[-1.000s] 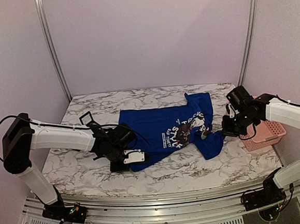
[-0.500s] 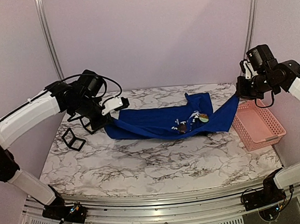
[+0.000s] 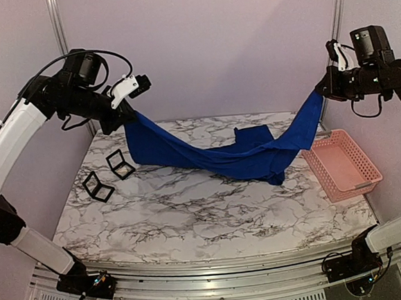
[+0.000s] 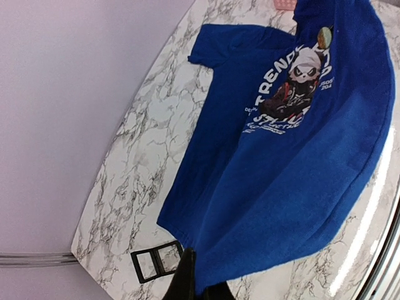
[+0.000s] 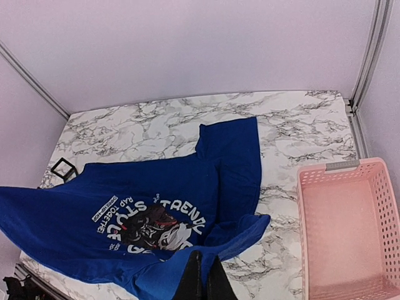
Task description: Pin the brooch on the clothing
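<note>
Left claw (image 3: 126,119) with shirt (image 3: 212,160) above black box (image 3: 120,164)

One royal-blue T-shirt (image 3: 208,156) is showing, with one brooch (image 4: 324,36) sitting on it. Two small black square boxes are lying in view, one box (image 3: 121,164) farther back and the other box (image 3: 98,186) nearer. One pink basket (image 3: 353,192) is standing by. One marble table (image 3: 213,218) is carrying them, and two arms, the left arm (image 3: 8,137) and the right arm (image 3: 382,73), are reaching in.
</note>
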Controlling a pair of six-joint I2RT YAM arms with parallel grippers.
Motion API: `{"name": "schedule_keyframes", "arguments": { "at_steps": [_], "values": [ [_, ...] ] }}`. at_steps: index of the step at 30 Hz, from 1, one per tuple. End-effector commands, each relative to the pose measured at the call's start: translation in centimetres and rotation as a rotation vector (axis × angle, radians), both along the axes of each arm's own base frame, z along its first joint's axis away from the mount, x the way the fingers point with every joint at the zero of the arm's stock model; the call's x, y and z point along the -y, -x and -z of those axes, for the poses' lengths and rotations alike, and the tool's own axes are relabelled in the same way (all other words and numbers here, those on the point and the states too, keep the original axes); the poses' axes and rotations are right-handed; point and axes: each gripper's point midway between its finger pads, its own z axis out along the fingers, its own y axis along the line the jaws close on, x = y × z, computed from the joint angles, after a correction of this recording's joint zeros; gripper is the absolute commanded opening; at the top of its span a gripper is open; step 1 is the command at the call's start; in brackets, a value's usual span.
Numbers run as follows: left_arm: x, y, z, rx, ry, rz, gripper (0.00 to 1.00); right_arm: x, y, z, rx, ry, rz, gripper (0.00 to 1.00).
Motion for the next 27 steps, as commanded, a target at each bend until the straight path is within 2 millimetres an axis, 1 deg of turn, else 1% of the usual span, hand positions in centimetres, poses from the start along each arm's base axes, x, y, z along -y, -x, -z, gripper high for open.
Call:
{"name": "schedule_keyframes", "arguments": {
  "at_steps": [1, 2, 3, 4, 5, 6, 7, 8, 9, 10, 11, 12, 14, 15, 17, 19, 20, 22, 25, 27],
  "values": [
    [-0.1, -5.3, 0.3, 0.065, 0.006, -0.119, 0.00, 1.2, -6.3, -1.5, 0.104, 0.064, 0.068, 0.00],
    [-0.3, -6.4, -0.4, 0.092, 0.017, -0.144, 0.00, 1.4, -6.9, -2.7, 0.134, 0.067, 0.070, 0.00],
    [-0.7, -7.1, -0.7, 0.101, 0.024, -0.155, 0.00, 1.3, -7.3, -2.5, 0.122, 0.079, 0.065, 0.00],
    [-1.0, -7.2, -0.7, 0.099, 0.019, -0.144, 0.00, 1.2, -7.3, -2.1, 0.095, 0.092, 0.049, 0.00],
    [-1.6, -6.8, -0.4, 0.090, 0.001, -0.133, 0.00, 1.0, -7.2, -0.7, 0.041, 0.103, 0.041, 0.00],
    [-2.1, -6.2, 0.4, 0.078, -0.026, -0.123, 0.00, 1.1, -6.7, 1.0, -0.021, 0.112, 0.036, 0.00],
    [-2.7, -5.3, 1.7, 0.048, -0.059, -0.110, 0.00, 1.0, -5.8, 3.1, -0.092, 0.108, 0.027, 0.00],
    [-2.9, -4.0, 3.0, 0.003, -0.075, -0.080, 0.00, 0.6, -4.2, 4.6, -0.151, 0.083, -0.003, 0.00],
    [-3.0, -2.6, 4.8, -0.055, -0.089, -0.047, 0.00, -0.1, -2.4, 6.8, -0.241, 0.042, -0.042, 0.00],
    [-3.1, -1.2, 6.6, -0.115, -0.097, -0.019, 0.00, -0.8, -0.1, 9.0, -0.343, 0.001, -0.087, 0.00],
    [-3.2, 0.4, 8.4, -0.181, -0.100, 0.007, 0.00, -2.1, 2.5, 11.3, -0.461, -0.046, -0.152, 0.00],
    [-3.4, 2.0, 10.4, -0.249, -0.112, 0.031, 0.00, -3.7, 5.6, 13.4, -0.576, -0.093, -0.222, 0.00],
    [-4.2, 4.9, 14.1, -0.367, -0.147, 0.068, 0.00, -7.3, 11.6, 17.2, -0.755, -0.135, -0.373, 0.00],
    [-4.9, 6.6, 16.6, -0.436, -0.181, 0.081, 0.00, -8.7, 14.3, 18.4, -0.823, -0.156, -0.435, 0.00],
    [-6.0, 8.7, 19.7, -0.512, -0.222, 0.105, 0.00, -10.5, 18.0, 20.5, -0.952, -0.200, -0.487, 0.00],
    [-6.8, 10.5, 22.0, -0.568, -0.255, 0.140, 0.00, -11.0, 21.0, 22.0, -1.055, -0.232, -0.522, 0.00],
    [-7.0, 11.3, 23.0, -0.593, -0.268, 0.160, 0.00, -10.6, 22.3, 23.2, -1.112, -0.233, -0.524, 0.00],
    [-7.4, 12.5, 24.6, -0.635, -0.286, 0.193, 0.00, -9.5, 24.0, 24.8, -1.190, -0.221, -0.503, 0.00],
    [-7.9, 13.5, 26.3, -0.669, -0.314, 0.223, 0.00, -8.3, 26.6, 26.5, -1.298, -0.229, -0.502, 0.00],
    [-8.2, 13.9, 26.8, -0.683, -0.335, 0.239, 0.00, -8.0, 28.0, 27.3, -1.352, -0.248, -0.509, 0.00]
  ]
}}
